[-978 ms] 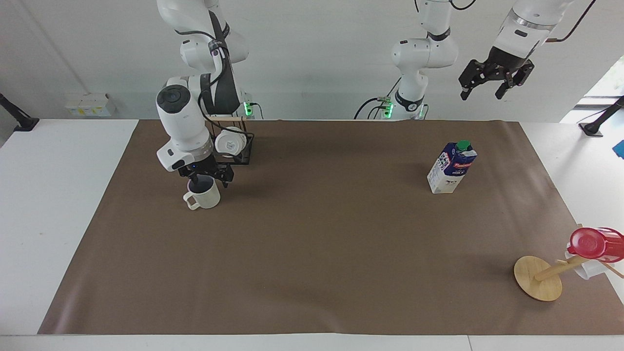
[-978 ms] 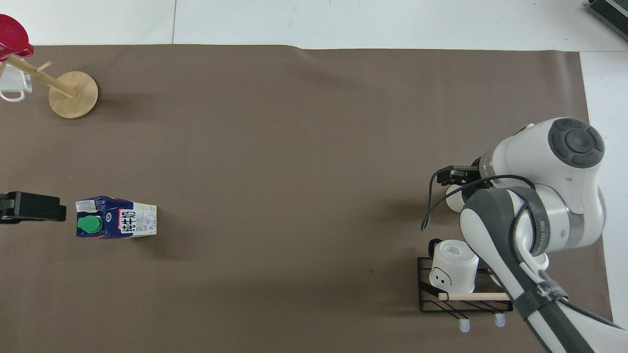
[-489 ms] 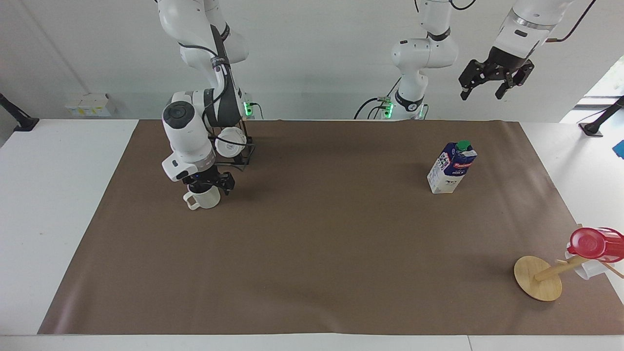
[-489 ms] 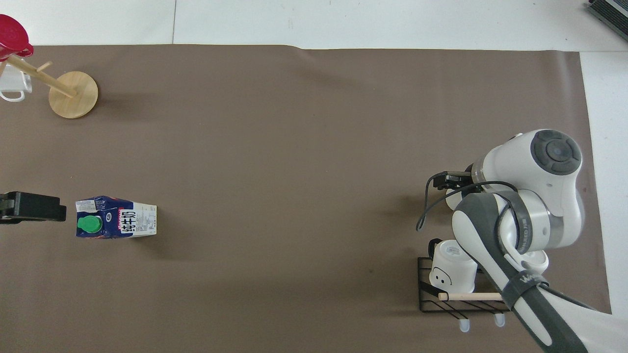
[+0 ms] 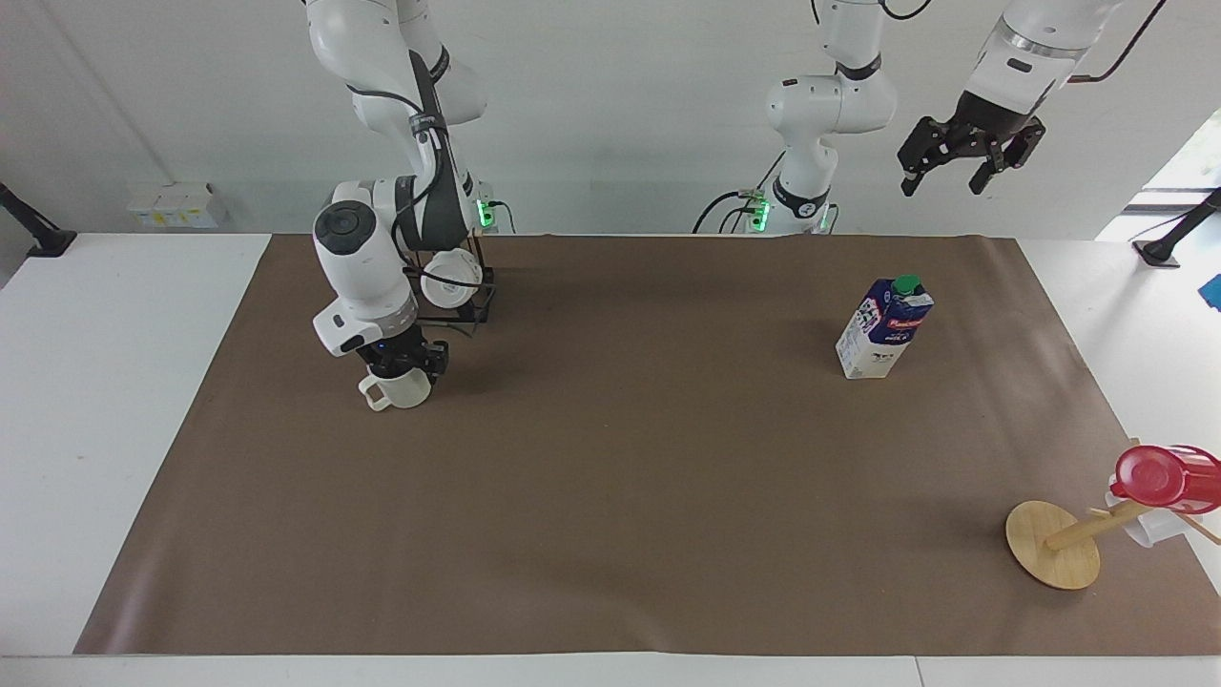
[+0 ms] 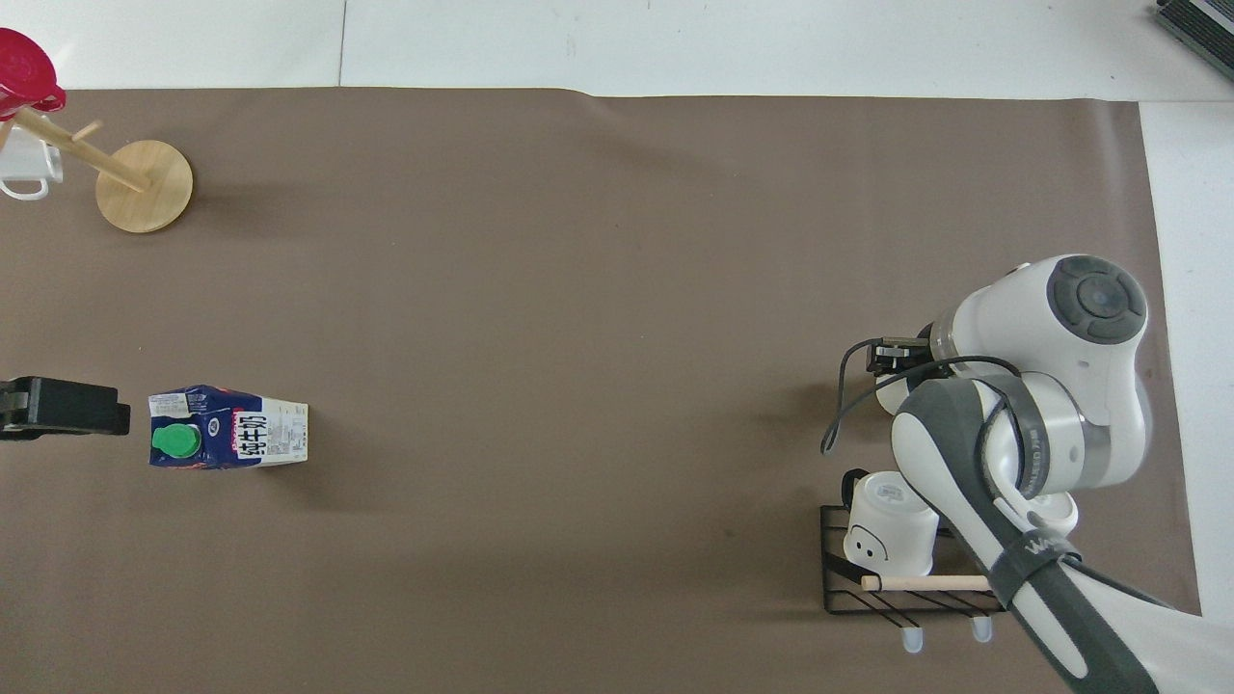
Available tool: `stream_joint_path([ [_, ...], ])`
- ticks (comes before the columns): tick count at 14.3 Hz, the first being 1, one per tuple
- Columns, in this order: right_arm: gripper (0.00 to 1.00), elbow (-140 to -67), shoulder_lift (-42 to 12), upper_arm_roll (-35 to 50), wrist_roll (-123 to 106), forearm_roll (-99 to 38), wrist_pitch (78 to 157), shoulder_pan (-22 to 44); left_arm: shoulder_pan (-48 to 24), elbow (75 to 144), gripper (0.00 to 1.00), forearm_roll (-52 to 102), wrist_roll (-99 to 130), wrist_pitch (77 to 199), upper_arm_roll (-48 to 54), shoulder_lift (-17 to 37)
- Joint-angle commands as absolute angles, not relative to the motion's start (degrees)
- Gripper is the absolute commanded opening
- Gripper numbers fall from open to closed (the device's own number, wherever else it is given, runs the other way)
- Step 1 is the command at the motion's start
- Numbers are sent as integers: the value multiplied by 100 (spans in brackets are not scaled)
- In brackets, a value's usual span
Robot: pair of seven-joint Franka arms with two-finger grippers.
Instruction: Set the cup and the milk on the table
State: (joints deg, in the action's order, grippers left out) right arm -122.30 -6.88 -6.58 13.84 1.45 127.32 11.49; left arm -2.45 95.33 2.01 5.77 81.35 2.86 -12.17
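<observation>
Black wire rack (image 5: 456, 307) of mugs (image 5: 450, 279) crowds the cup (image 5: 401, 389).

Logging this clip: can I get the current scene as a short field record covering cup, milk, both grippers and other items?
cup: upright on the table, beside the black wire rack
milk: upright, toward the left arm's end
right gripper: down at the cup's rim
left gripper: open, raised, waiting
other: wooden mug tree with a red cup
</observation>
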Motion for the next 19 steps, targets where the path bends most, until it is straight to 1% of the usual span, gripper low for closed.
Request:
stream_joint_path([
  [1, 0, -12147, -738, -615, 1468, 114, 12789, 1055, -202, 9492, 100, 255, 615, 8033, 290, -1266],
  [5, 0, -11840, -835, -624, 1599, -228, 12727, 1072, -202, 9492, 100, 255, 615, 8033, 299, -1266],
  [8, 0, -11427, -844, -615, 2256, -299, 12464, 1203, -211, 9492, 100, 255, 615, 8042, 308, -1266],
  [11, 0, -11031, -966, -615, 3196, -299, 12279, 1633, -193, 9492, 100, 255, 606, 8042, 290, -1266],
  [16, 0, -10759, -1002, -615, 4568, -308, 12278, 2345, -193, 9492, 100, 255, 606, 8033, 290, -1266],
  [19, 0, -10338, -1387, -615, 5463, -194, 12278, 2951, -185, 9492, 100, 255, 606, 8033, 290, -1266],
])
